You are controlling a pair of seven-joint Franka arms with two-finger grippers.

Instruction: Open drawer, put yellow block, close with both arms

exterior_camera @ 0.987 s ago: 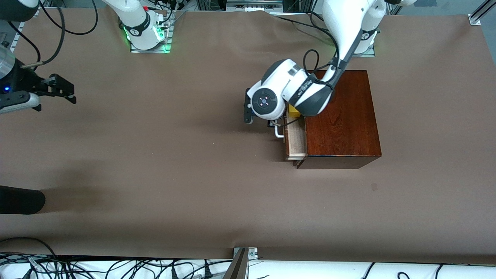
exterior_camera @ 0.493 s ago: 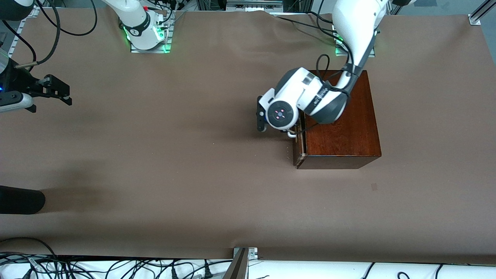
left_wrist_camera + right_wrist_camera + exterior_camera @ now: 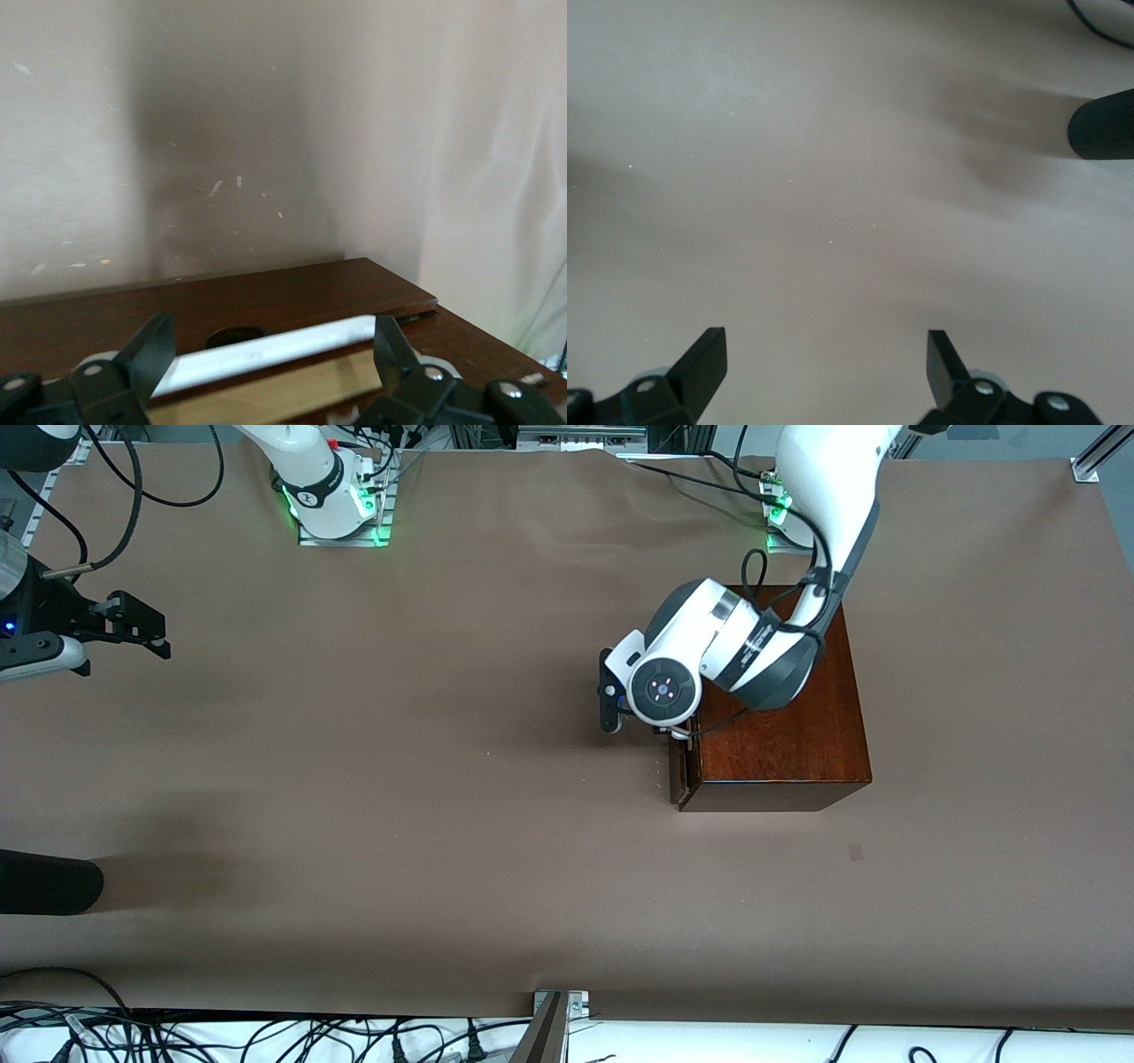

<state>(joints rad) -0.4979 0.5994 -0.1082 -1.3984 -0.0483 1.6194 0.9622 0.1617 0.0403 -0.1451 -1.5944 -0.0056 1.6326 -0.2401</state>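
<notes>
Brown cloth covers the table (image 3: 425, 797), creased near the arm bases. Nearest the camera among the task things, toward the left arm's end, sits the mahogany box (image 3: 780, 726), its drawer (image 3: 680, 766) pushed in almost flush with the box front. Left gripper (image 3: 660, 722) sits at the drawer front; in its wrist view the fingers (image 3: 151, 350) are spread, released, one at each end of the white handle (image 3: 275, 347) and gripping nothing. Yellow block not visible; whether it lies in the drawer cannot be told. Right gripper (image 3: 133, 627) waits at the right arm's end of the table, over bare cloth, fingers (image 3: 704, 354) apart and empty.
</notes>
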